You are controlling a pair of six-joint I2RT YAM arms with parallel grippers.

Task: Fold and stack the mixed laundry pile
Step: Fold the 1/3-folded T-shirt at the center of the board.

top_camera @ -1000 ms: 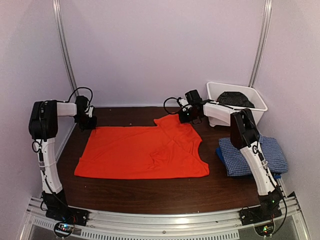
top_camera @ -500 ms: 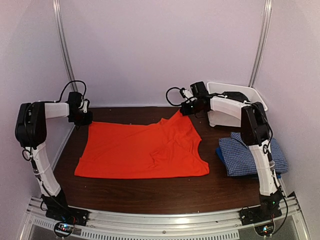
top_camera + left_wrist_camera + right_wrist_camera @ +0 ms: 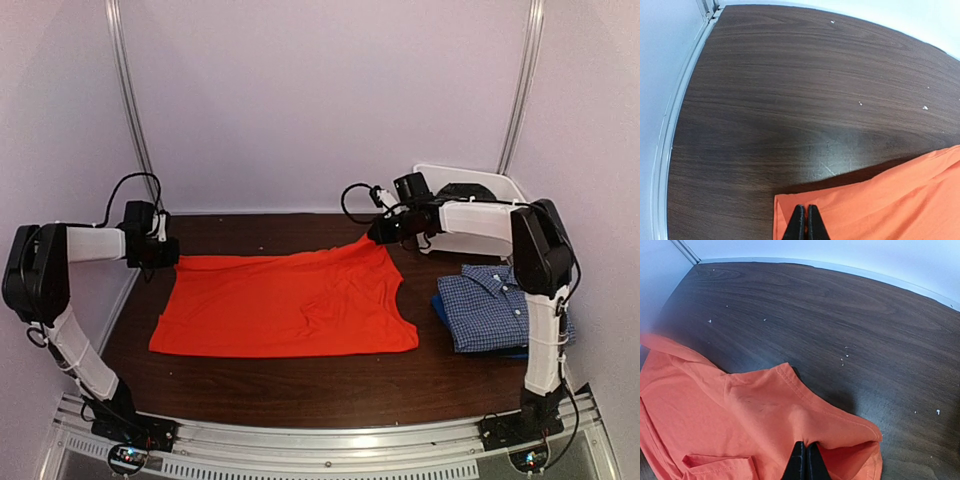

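**Desk:** What are the two arms doing?

**Photographer:** Each has the orange T-shirt [image 3: 290,305] by a far corner. The left gripper [image 3: 806,210] is pinched tight on the cloth right at its corner. The right gripper [image 3: 806,446] is clamped on a raised ridge of hemmed fabric. The shirt runs between the two hands and spreads back from them toward the arms' bases, mostly flat on the table [image 3: 300,390].

**Desk:** Why hold it that way?

**Photographer:** My reading is that gripping both corners, well apart, lets them draw the far edge taut and smooth the shirt for a fold. Below the right hand the cloth is lifted and rumpled; by the left hand it is lifted too.

**Desk:** And the rest of the pile?

**Photographer:** A folded checked shirt [image 3: 495,305] lies to the outer side of the right hand, back beside that arm, with a blue piece [image 3: 439,303] showing under it. That looks like the stack. Just behind the right hand, a white tub [image 3: 505,184] holds a dark bundle [image 3: 462,189].

**Desk:** What can't you make out?

**Photographer:** The fingers hide how much cloth each pinch holds. The right arm covers much of the tub, so I cannot tell what the bundle is. Both wrist views cut the shirt off at the frame's edge.
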